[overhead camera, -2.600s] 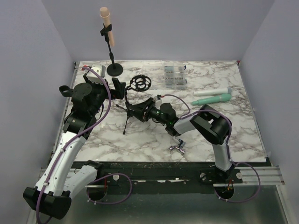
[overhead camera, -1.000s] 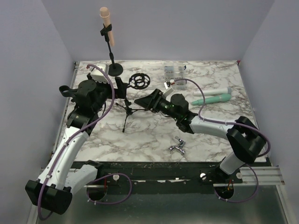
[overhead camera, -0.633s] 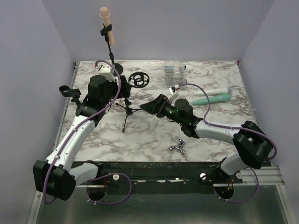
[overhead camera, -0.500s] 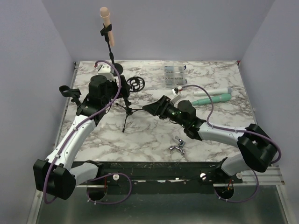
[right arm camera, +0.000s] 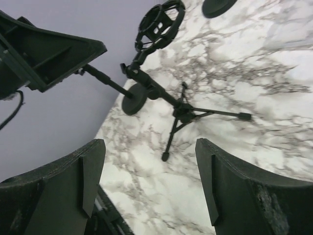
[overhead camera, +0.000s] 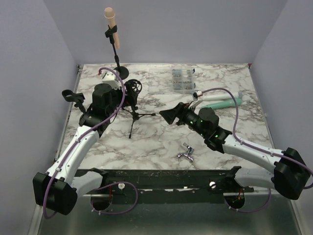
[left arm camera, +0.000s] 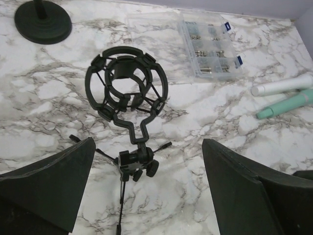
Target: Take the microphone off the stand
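A peach microphone (overhead camera: 111, 18) sits in the clip of a tall black stand whose round base (overhead camera: 121, 72) is at the back left; the base also shows in the left wrist view (left arm camera: 43, 22). A small black tripod stand (overhead camera: 133, 115) carries an empty ring-shaped shock mount (overhead camera: 133, 88). My left gripper (overhead camera: 126, 94) is open, with the mount (left arm camera: 126, 78) and the tripod hub (left arm camera: 137, 161) ahead between its jaws, untouched. My right gripper (overhead camera: 166, 114) is open and empty, right of the tripod (right arm camera: 183, 111).
A teal microphone (overhead camera: 222, 103) and a white one (overhead camera: 220, 96) lie at the right. A clear parts box (overhead camera: 182, 80) is at the back centre. A metal fitting (overhead camera: 186, 152) lies near the front edge. A black clip (overhead camera: 72, 96) sits at the left edge.
My right gripper has pulled back to the right, away from the tripod. My left gripper has come down in front of the shock mount, which has shifted left and now stands edge-on.
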Available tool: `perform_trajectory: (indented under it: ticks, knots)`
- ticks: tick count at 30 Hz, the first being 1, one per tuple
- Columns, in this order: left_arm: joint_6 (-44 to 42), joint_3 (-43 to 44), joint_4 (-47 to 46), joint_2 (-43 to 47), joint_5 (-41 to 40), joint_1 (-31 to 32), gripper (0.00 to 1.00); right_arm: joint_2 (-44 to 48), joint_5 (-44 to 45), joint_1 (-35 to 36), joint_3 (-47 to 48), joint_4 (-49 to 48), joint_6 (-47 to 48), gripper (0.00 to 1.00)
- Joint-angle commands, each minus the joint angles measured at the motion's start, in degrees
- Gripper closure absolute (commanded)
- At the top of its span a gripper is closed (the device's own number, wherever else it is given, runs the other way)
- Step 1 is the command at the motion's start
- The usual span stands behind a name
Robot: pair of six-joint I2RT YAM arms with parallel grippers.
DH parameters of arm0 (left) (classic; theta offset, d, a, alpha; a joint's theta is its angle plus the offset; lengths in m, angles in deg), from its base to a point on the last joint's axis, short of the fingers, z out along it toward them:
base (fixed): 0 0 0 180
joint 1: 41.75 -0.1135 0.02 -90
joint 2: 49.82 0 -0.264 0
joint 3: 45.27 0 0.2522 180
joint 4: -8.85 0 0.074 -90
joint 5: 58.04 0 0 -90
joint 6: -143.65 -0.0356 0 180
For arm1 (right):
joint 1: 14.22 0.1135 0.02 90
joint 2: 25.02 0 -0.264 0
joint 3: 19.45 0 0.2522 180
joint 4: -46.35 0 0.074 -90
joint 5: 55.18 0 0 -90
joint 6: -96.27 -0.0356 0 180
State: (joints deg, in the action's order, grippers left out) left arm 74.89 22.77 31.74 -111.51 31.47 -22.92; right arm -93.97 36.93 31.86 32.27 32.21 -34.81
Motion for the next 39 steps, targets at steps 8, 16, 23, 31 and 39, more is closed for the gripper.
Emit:
perform_trajectory:
  ticks: [8, 16, 23, 31, 39]
  knots:
    - [8.4, -8.2, 2.5, 1.2, 8.5, 0.4, 0.05, 11.9, 10.1, -0.2, -2.6, 12.1, 18.2, 0.18]
    - [6.4, -12.7, -6.5, -2.6, 1.0, 4.1, 0.19, 11.1, 6.5, -0.2, -4.5, 9.6, 17.4, 0.18]
    - [1.9, -13.9, -14.8, -8.8, -8.5, 6.3, 0.23, 11.7, 6.5, -0.2, -5.5, 8.7, 17.1, 0.18]
    - [0.6, -3.7, -10.4, -19.3, -10.7, 6.3, 0.66, 12.5, 8.1, -0.1, -6.3, 8.2, 17.4, 0.18]
    - [3.4, 4.1, -4.0, -25.8, -16.8, 5.3, 1.00, 11.8, 9.4, -0.2, -6.3, 8.2, 18.0, 0.18]
